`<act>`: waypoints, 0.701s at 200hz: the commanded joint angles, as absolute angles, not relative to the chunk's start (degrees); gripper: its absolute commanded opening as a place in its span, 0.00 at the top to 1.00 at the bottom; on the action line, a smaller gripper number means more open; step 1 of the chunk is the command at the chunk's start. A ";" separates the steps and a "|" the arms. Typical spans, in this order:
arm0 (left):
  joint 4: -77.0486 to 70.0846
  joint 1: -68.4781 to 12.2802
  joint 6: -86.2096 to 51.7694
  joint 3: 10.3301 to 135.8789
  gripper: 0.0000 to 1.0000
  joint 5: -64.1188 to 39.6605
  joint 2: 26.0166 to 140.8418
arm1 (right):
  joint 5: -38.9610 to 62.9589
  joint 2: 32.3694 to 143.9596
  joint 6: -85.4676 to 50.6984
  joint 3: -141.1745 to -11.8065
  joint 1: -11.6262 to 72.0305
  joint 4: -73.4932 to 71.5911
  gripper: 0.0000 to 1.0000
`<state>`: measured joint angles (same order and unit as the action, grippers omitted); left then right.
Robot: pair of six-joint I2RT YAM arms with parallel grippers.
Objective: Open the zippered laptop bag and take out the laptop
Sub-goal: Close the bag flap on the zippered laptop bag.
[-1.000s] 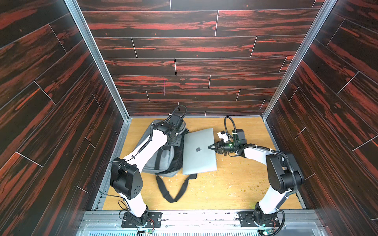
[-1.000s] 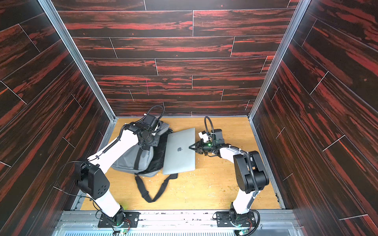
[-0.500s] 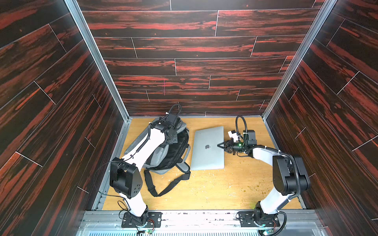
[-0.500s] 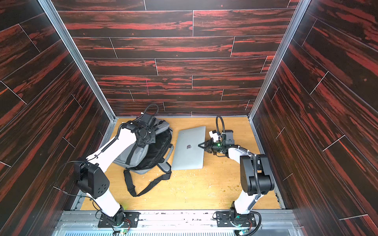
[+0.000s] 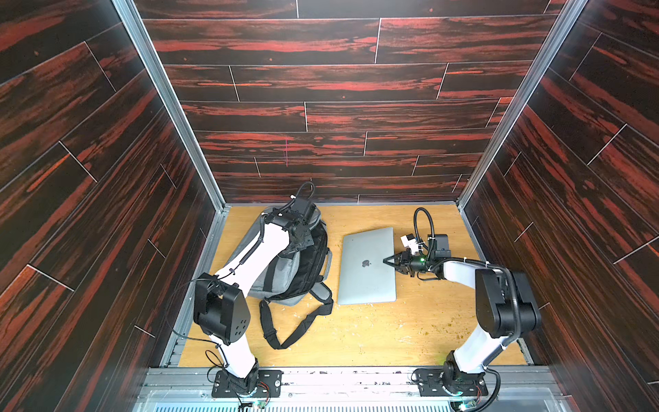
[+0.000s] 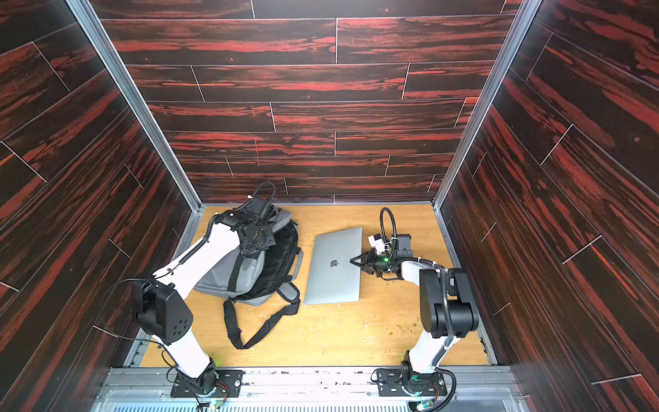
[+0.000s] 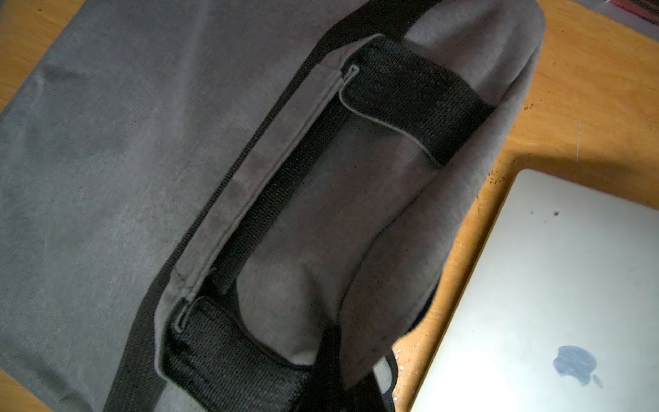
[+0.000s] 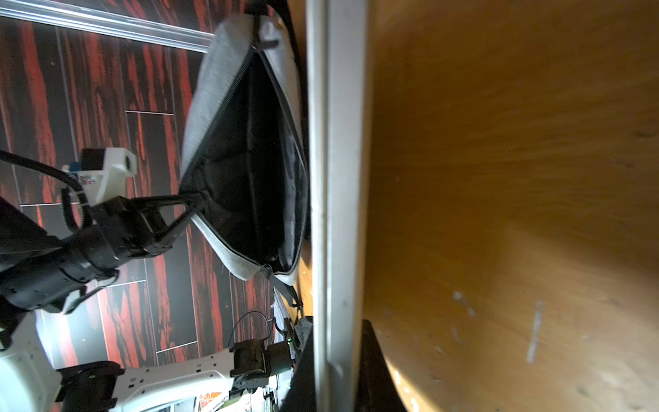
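Holding two things: left gripper [image 8: 197, 201] is closed, tips pinched on the upper lip of the zippered laptop bag [image 8: 217, 89], right at the zipper line. Bag mouth gapes open from that pinch, dark lining showing. Rest of the bag sprawls under and behind that claw on the wooden table [image 5: 392, 339]. Its shoulder strap [image 5: 268, 328] loops out on the table, nearer the arm bases than the claw. Other side: right gripper [image 5: 389, 260] is clamped on the long edge of the laptop [image 5: 367, 281], about mid-edge. Laptop stretches from those tips toward the bag, lid shut, logo up, fully outside, strip of bare table between the two. Can't tell if it's flat down or slightly lifted.
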<state>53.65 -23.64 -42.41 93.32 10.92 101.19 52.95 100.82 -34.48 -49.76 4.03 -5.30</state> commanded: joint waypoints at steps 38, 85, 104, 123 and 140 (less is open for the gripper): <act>47.12 -23.84 -44.40 95.27 0.93 7.81 107.31 | 61.49 107.01 -29.59 -54.70 3.21 -6.01 1.00; 45.40 -23.99 -43.28 95.21 0.73 4.66 110.61 | 61.10 111.36 -28.38 -55.55 3.21 -6.28 1.00; 45.71 -24.04 -43.13 95.00 0.66 4.16 111.14 | 61.04 112.82 -27.38 -56.30 3.16 -5.65 0.96; 44.67 -23.99 -43.06 93.48 0.62 2.78 111.10 | 60.65 113.79 -26.53 -56.97 3.15 -4.51 0.87; 44.00 -23.99 -42.85 92.74 0.55 1.69 111.00 | 60.05 114.54 -26.13 -56.96 3.08 -4.66 0.86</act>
<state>44.99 -24.08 -42.61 93.62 3.46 111.24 59.57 112.14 -29.28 -55.64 3.14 -4.69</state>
